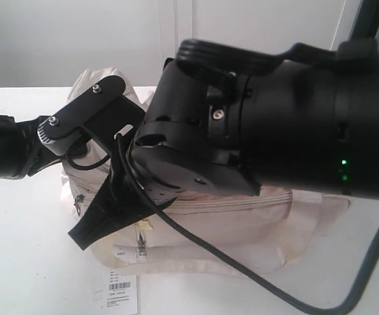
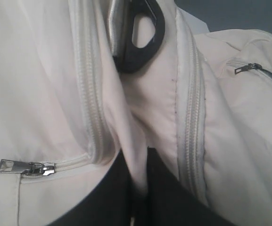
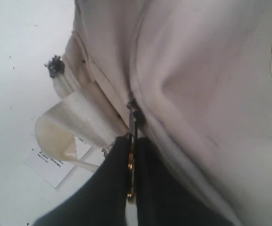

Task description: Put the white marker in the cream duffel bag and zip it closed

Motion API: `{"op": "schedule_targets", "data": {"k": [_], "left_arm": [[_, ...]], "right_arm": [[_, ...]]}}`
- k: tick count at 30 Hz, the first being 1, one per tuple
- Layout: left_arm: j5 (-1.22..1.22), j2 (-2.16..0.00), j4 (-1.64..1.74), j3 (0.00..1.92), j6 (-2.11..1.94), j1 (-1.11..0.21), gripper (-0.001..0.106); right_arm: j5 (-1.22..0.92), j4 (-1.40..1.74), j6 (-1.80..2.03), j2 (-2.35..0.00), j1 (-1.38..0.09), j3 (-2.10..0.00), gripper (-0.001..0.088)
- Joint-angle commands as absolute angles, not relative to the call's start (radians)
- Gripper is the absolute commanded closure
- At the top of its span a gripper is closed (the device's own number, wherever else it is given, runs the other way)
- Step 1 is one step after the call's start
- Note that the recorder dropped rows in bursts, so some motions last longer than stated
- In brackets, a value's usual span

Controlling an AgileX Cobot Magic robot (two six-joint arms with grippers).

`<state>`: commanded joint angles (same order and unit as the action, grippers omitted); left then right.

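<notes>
The cream duffel bag (image 1: pixel 242 223) lies on the white table, mostly behind my right arm (image 1: pixel 274 118). In the left wrist view my left gripper (image 2: pixel 138 165) is shut on a fold of the bag's cream fabric (image 2: pixel 150 108), between two zipper tracks. A silver zipper pull (image 2: pixel 25 167) lies beside it. In the right wrist view my right gripper (image 3: pixel 132 141) is shut on a metal zipper pull (image 3: pixel 132 122) at the bag's seam, next to a glossy handle loop (image 3: pixel 60 132). The white marker is not in view.
The white barcode tag (image 1: pixel 120 289) lies on the table in front of the bag. My left arm (image 1: pixel 77 118) reaches in from the left. A black cable (image 1: pixel 242 269) trails across the bag's front. A second zipper pull (image 2: pixel 249 68) sits on a pocket.
</notes>
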<state>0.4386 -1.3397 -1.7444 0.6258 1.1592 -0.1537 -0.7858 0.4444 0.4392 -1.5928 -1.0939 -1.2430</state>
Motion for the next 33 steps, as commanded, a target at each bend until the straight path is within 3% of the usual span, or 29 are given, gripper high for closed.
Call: {"op": "schedule_targets", "data": {"k": [33], "left_arm": [[0.412,-1.34,-1.744,0.626,1.16,-0.154,0.105]], "right_arm": [[-0.922,0.438,0.345,-1.481,-1.089,-1.243,0.0868]]}}
